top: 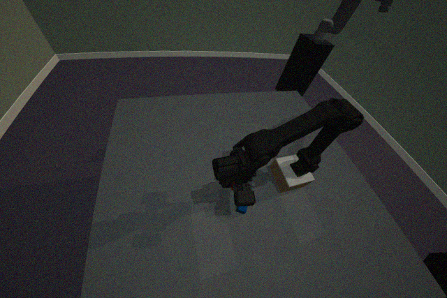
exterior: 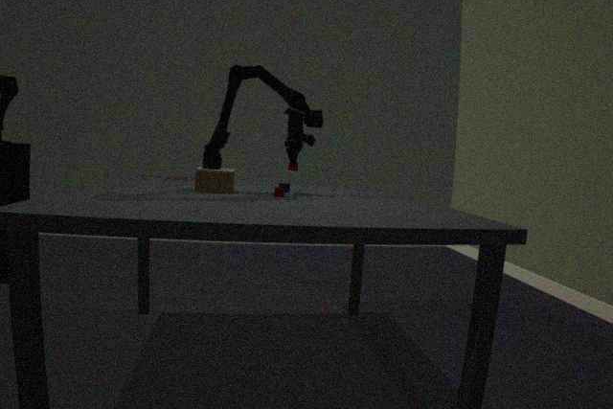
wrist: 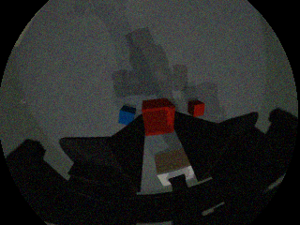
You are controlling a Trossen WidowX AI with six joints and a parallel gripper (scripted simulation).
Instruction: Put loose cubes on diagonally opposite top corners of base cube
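My gripper [exterior: 293, 163] [wrist: 157, 115] is shut on a red cube [exterior: 293, 167] [wrist: 157, 120] and holds it in the air above the table. A blue cube [top: 242, 209] [exterior: 283, 187] [wrist: 127, 115] sits on the table. In the wrist view it is left of the held cube. A second red cube [exterior: 279, 192] [wrist: 196, 108] also sits on the table, right of the held cube in the wrist view. Nothing stands on either table cube. In the top view the arm hides most of both red cubes. Which cube is the fixed base cannot be told.
My arm stands on a wooden box with a white top [top: 282, 181] [exterior: 214, 181] [wrist: 172, 161] on the grey table [top: 155, 158] [exterior: 396, 211]. Another arm [top: 348, 4] stands on a black block [top: 304, 62] beyond the table's far edge in the top view.
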